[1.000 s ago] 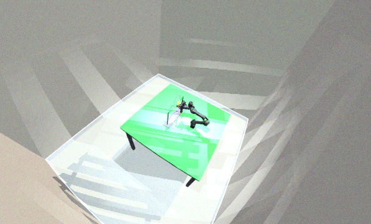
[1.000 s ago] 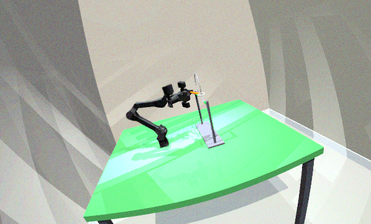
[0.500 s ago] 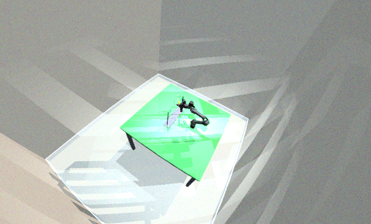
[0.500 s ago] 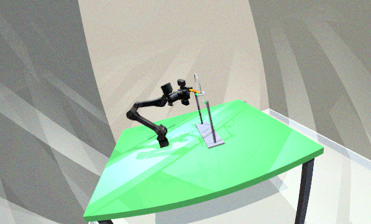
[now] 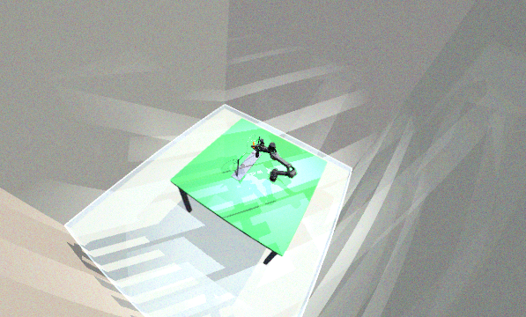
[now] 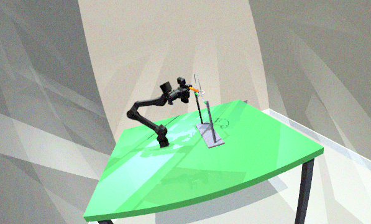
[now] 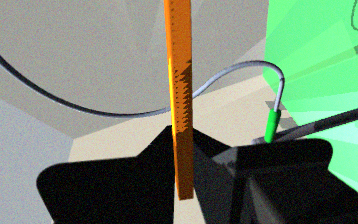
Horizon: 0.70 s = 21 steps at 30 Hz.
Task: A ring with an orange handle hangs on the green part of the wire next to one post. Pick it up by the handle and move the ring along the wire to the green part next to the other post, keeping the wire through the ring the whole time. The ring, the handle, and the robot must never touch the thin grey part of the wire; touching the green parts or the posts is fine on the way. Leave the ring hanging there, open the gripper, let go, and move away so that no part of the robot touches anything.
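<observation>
My gripper (image 5: 255,147) (image 6: 189,87) (image 7: 176,130) is shut on the orange handle (image 5: 254,143) (image 6: 194,89) (image 7: 182,75), which points away from the fingers. The pale ring (image 6: 204,92) at its far end is level with the wire, between the two posts in the exterior view; whether the wire passes through it is too small to tell. The ring is out of the wrist view. The curved grey wire (image 6: 198,81) (image 7: 125,115) runs behind the handle in the wrist view. One green part (image 6: 196,94) is at the far post (image 6: 199,109), the other (image 6: 206,102) at the near post (image 6: 210,122).
The posts stand on a pale grey base plate (image 5: 246,166) (image 6: 211,140) on the green table (image 5: 263,220) (image 6: 260,149). In the wrist view, a green wire end (image 7: 272,125) and a dark post (image 7: 330,121) appear just beyond the right finger; their gap is unclear.
</observation>
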Tool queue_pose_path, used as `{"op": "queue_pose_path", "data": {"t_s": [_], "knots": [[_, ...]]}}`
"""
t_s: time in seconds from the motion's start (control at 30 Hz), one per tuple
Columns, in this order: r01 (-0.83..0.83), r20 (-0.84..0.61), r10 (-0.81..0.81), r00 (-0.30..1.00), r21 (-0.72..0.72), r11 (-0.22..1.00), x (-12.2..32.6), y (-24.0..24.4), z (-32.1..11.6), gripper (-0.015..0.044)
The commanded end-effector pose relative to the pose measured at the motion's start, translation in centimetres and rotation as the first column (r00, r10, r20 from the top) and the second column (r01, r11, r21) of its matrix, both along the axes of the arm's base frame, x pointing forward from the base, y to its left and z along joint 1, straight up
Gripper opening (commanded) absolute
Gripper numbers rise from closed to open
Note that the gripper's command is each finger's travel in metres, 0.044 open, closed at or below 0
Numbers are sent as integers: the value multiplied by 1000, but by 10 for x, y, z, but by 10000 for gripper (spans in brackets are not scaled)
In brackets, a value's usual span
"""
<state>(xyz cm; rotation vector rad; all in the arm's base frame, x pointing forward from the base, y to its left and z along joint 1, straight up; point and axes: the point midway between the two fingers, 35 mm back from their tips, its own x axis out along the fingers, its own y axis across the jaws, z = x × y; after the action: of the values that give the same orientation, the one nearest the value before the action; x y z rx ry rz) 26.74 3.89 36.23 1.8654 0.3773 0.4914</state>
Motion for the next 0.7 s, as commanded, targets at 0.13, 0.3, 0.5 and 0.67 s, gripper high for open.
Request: {"op": "queue_pose_path", "data": {"t_s": [0.13,0.3,0.5,0.67], "knots": [[-5,8,5,1000,41,999,-1,-3,13,-150],[-6,6,6,1000,57,998,-1,-6,17,-150],[-7,4,7,1000,62,998,-1,-8,21,-150],[-8,2,8,1000,50,999,-1,-10,24,-150]]}}
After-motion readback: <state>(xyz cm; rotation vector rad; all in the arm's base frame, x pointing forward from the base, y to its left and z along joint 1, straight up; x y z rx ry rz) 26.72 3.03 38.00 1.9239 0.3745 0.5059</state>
